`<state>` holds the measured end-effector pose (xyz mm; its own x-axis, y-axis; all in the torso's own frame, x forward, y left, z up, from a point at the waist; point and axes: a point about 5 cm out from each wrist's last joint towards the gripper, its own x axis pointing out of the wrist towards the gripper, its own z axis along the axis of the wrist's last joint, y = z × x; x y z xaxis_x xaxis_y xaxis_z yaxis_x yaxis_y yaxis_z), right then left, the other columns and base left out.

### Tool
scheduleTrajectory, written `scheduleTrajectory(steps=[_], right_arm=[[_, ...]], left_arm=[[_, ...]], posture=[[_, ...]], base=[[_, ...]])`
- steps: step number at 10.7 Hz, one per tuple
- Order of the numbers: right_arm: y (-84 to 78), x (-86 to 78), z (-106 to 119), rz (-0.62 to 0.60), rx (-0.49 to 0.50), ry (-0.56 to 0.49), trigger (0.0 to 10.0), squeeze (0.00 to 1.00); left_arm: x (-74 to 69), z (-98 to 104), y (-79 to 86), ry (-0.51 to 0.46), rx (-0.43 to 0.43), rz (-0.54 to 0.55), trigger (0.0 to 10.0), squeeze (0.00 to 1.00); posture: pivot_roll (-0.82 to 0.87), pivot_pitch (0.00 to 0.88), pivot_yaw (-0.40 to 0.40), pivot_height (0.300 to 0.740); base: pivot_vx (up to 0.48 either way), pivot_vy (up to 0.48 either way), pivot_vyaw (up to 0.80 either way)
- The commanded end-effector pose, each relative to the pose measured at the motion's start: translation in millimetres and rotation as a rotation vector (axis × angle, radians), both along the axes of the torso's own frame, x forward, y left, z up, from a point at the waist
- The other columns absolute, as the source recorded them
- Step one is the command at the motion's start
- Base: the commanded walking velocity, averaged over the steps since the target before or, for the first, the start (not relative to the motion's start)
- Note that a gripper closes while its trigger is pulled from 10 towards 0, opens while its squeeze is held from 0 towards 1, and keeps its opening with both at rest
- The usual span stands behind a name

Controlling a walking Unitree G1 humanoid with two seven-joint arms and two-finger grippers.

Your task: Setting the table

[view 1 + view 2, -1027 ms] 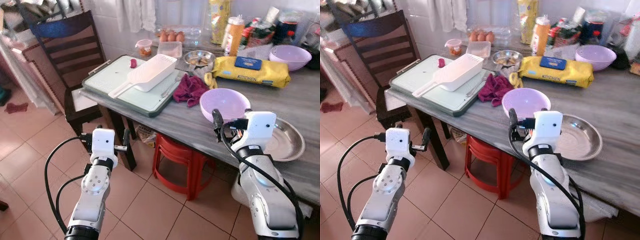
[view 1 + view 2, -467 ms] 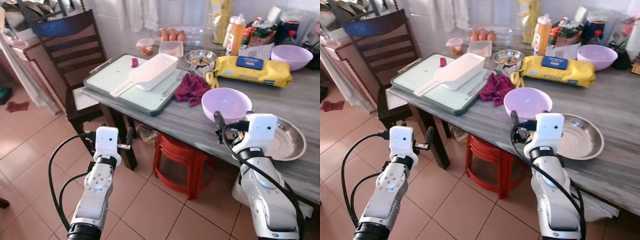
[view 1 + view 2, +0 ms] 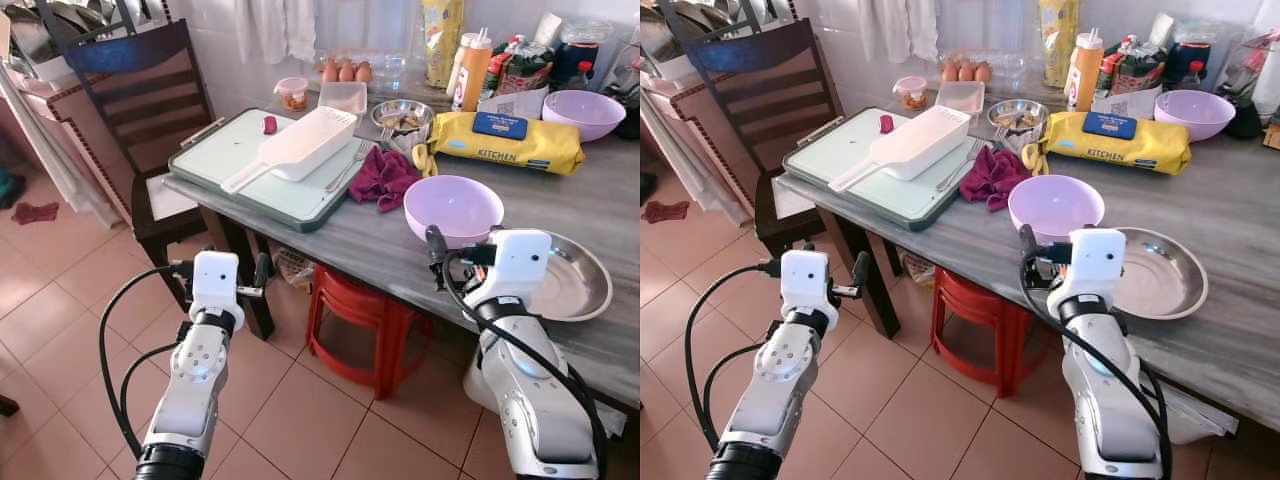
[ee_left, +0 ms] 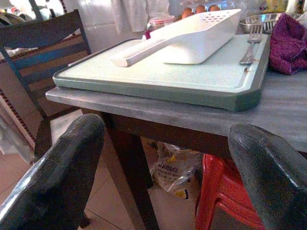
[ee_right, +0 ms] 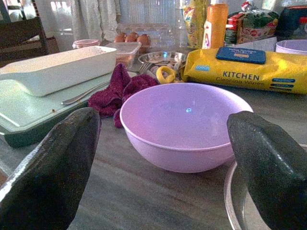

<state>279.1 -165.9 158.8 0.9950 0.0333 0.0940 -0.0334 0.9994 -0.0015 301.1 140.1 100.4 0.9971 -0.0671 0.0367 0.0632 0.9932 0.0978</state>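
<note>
A grey table point(image 3: 400, 250) carries a purple bowl point(image 3: 452, 208) near its front edge and a steel plate point(image 3: 575, 285) to the bowl's right. My right gripper point(image 5: 163, 129) is open and held at table height just in front of that bowl, with nothing between its fingers. My left gripper point(image 4: 165, 139) is open too, low in front of the table's left corner and below a green board point(image 3: 265, 165). On the board lie a white slotted scoop point(image 3: 295, 148) and a fork point(image 3: 345, 168). A second purple bowl point(image 3: 583, 110) stands at the back right.
A maroon cloth point(image 3: 385, 178), a yellow wipes pack point(image 3: 510, 140), a small steel bowl point(image 3: 400, 115), eggs and bottles crowd the back of the table. A red stool point(image 3: 365, 320) sits under the table. A dark wooden chair point(image 3: 140, 110) stands at the left. The floor is tiled.
The head view has shifted a little, and the left arm sits slightly higher in it, the right arm slightly lower. Both grippers stay open, and nothing on the table has moved.
</note>
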Motion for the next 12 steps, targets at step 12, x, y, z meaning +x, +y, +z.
scheduleTrajectory(steps=[12], right_arm=[[-17.7,6.2,2,-0.086,0.04,0.012,10.0,0.0]], left_arm=[[7.5,2,-5.0,0.005,-0.01,-0.007,10.0,0.0]], posture=[[-0.18,0.027,0.089,0.74]], base=[[-0.296,0.0,0.0]])
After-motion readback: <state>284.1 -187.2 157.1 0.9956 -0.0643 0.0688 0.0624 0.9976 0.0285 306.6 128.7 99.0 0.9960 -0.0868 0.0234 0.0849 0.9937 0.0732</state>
